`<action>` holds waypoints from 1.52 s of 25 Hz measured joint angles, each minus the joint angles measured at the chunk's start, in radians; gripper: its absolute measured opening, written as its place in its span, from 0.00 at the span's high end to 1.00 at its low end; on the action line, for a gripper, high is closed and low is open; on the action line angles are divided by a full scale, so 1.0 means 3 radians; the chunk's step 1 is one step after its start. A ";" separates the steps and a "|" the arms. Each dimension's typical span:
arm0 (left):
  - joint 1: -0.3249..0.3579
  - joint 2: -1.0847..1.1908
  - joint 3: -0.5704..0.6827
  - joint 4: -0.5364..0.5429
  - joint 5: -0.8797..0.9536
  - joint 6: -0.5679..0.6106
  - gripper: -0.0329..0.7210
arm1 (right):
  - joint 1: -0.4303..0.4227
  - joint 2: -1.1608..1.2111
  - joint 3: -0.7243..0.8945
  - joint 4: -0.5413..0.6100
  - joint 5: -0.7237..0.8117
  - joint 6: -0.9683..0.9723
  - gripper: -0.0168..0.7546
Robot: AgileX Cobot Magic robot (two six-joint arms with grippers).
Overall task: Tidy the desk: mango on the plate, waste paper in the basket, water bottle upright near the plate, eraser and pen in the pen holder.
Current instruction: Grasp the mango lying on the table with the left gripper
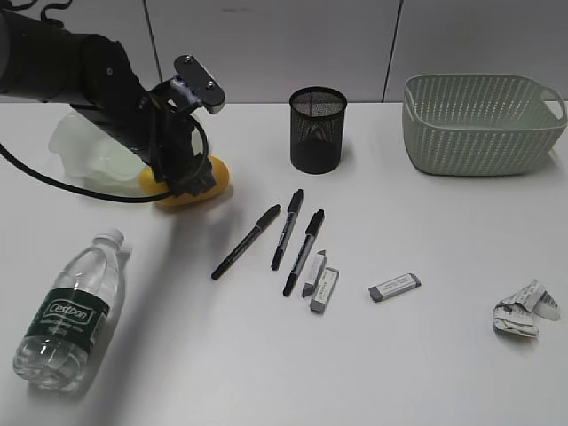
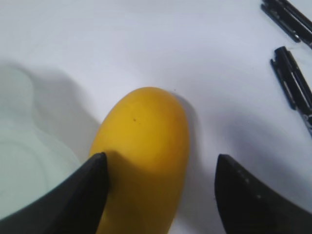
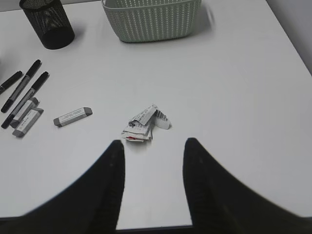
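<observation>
Two risks stand out: the mango (image 2: 141, 151), lying on the surface (image 1: 426, 355) just beside the plate (image 1: 84, 146), could roll from the left jaws spread around it, while the paper (image 3: 144, 122) waits below the right jaws, also spread.

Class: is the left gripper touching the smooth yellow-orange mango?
Cannot tell. Left wrist view: left gripper straddles the mango; one finger overlaps it, the other stands clear.
</observation>
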 joint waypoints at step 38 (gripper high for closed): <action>-0.0104 -0.0317 -0.0074 0.0049 -0.0040 -0.0042 0.15 | 0.0000 0.0000 0.0000 0.0000 0.0000 0.0000 0.55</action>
